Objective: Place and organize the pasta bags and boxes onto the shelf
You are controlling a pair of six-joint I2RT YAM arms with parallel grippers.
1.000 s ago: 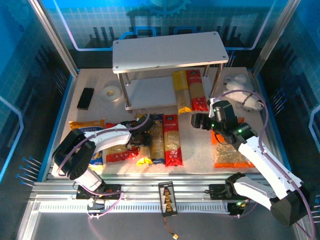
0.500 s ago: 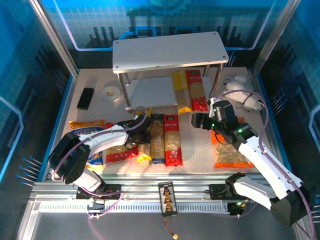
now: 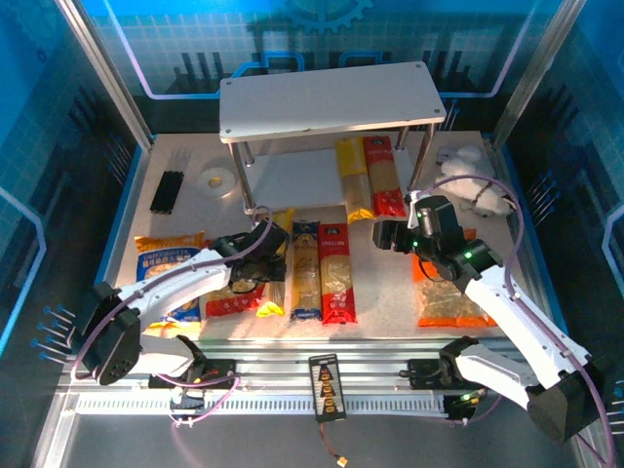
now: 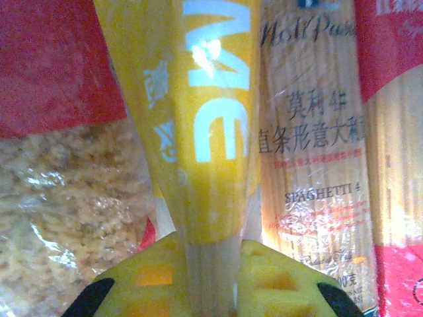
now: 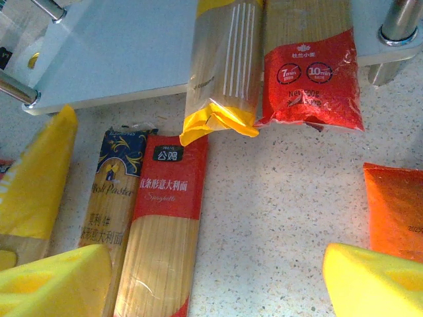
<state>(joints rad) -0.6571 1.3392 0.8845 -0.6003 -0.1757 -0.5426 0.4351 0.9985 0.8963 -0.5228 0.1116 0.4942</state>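
My left gripper [image 3: 265, 246] [image 4: 213, 281] is shut on a yellow narrow pasta box [image 3: 277, 265] [image 4: 211, 119], which runs forward between its yellow fingers [image 4: 142, 284]. To that box's right, a blue-and-yellow box [image 3: 305, 275] [image 4: 310, 165] and a red box [image 3: 336, 273] [image 5: 162, 231] lie flat on the table. A yellow box [image 3: 353, 180] [image 5: 221, 72] and a red box [image 3: 383, 175] [image 5: 310, 72] rest on the shelf's lower board [image 3: 292, 180], overhanging its front edge. My right gripper [image 3: 385, 235] [image 5: 218, 284] hovers open over bare table. The red bag [image 3: 234, 297], blue-yellow bag [image 3: 168, 278] and orange bag [image 3: 448, 302] lie on the table.
The shelf's top board [image 3: 331, 97] is bare. A tape roll [image 3: 216, 180] and a black strip [image 3: 168, 191] lie left of the shelf, and a white plush toy [image 3: 473, 180] lies to its right. Metal posts [image 5: 396, 23] stand at the shelf's corners.
My left gripper has closed on the yellow box and lifted it off the table. The right arm has not moved.
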